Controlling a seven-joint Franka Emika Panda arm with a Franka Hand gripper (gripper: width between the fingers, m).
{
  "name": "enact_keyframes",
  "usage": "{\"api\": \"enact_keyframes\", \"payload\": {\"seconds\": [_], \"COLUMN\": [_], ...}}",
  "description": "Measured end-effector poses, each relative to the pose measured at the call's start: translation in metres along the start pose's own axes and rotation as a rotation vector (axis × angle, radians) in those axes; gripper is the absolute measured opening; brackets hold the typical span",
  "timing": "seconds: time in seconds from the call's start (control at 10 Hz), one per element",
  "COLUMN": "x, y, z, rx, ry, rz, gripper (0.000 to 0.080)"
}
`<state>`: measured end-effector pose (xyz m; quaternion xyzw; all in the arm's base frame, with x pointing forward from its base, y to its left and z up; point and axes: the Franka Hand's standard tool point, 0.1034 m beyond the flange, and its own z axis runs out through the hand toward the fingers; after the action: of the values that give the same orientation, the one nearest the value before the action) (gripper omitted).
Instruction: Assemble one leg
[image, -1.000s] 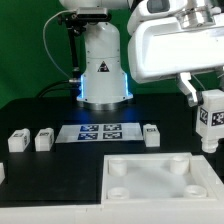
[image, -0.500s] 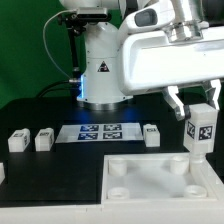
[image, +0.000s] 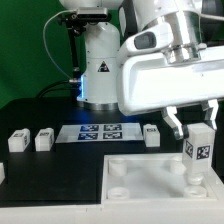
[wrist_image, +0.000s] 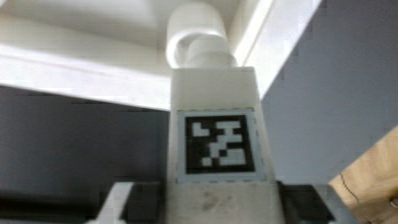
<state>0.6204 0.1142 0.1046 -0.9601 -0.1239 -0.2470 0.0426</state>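
Observation:
My gripper (image: 193, 124) is shut on a white block-shaped leg (image: 197, 153) with a black-and-white tag on its face. It holds the leg upright over the near right corner of the large white plate (image: 150, 180), its lower end at or just above a round corner socket. In the wrist view the leg (wrist_image: 217, 120) fills the middle, gripped between the two dark fingers (wrist_image: 134, 200), with the plate's raised rim (wrist_image: 107, 80) and a round socket (wrist_image: 201, 30) beyond its tip.
Three more white legs lie on the black table: two at the exterior view's left (image: 18, 141) (image: 43, 140) and one near the middle (image: 151, 134). The marker board (image: 98, 131) lies before the robot base (image: 100, 70).
The gripper has carried the leg down and toward the exterior view's left, from high at the right edge to the plate's near right corner.

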Motion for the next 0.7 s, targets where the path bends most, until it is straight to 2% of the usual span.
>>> {"api": "enact_keyframes", "payload": {"seconds": [0.4, 0.7], "x": [0.0068, 0.0016], "y": [0.0039, 0.0022], "z": [0.0076, 0.0125], "rx": [-0.001, 0.002], "ry": [0.008, 0.001], "rz": [0.004, 0.004], "gripper": [0.0292, 0.0292]}}
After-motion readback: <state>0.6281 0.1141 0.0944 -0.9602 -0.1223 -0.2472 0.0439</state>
